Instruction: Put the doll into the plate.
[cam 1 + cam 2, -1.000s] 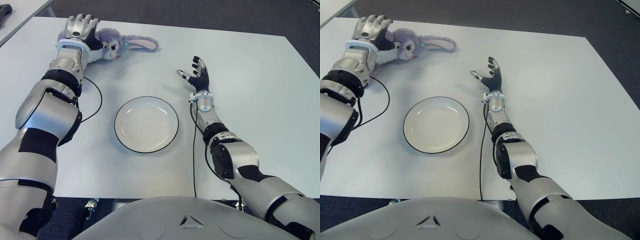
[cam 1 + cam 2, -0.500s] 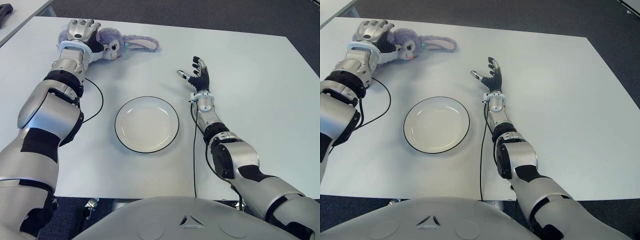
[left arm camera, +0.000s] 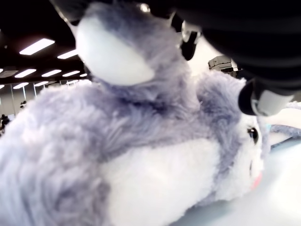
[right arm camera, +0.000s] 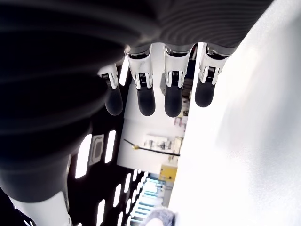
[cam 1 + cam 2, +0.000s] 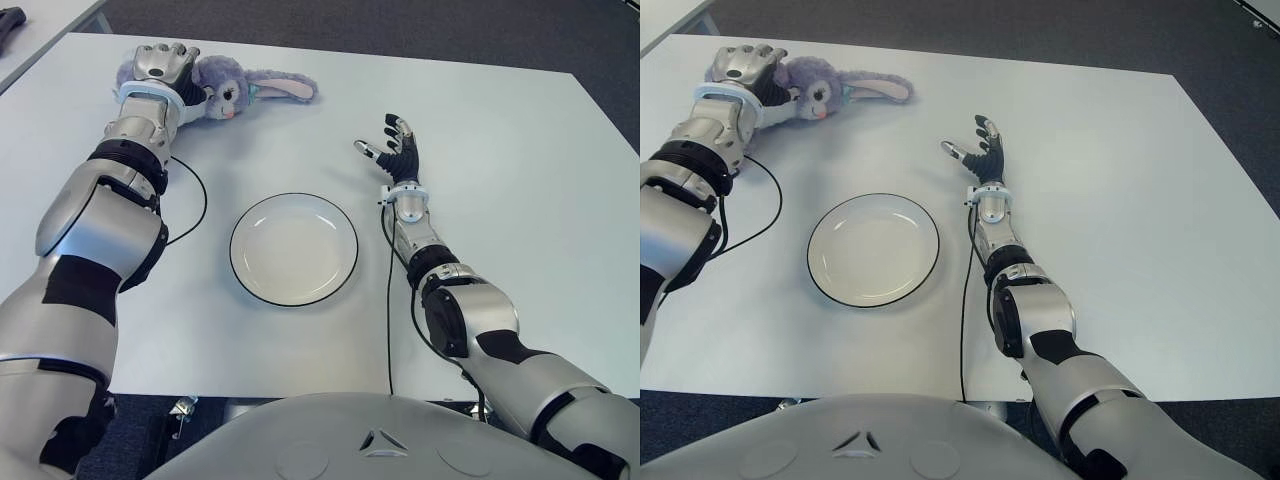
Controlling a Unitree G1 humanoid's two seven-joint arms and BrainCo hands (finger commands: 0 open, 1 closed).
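compared with a second ago the left hand has slid slightly back along the doll's body, its silver knuckles now sitting a little lower over the purple fur, and the doll's head has turned a touch; from half a second ago almost nothing has moved, and the right hand and plate are as they were. there is one plate, white with a thin dark rim and nothing in it, at the lower centre of the eye views on the white desk. one black cable runs from the near desk edge up along the right forearm, and another loops beside the left forearm. right of the plate and a little farther back is the right hand, palm raised, fingers spread wide and holding nothing. farthest away, at the upper left of the frame, lies the one doll, a purple rabbit with long ears pointing right, on the desk and well apart from the plate. the left hand covers its body, fingers still mostly spread around it, not yet gripping it.
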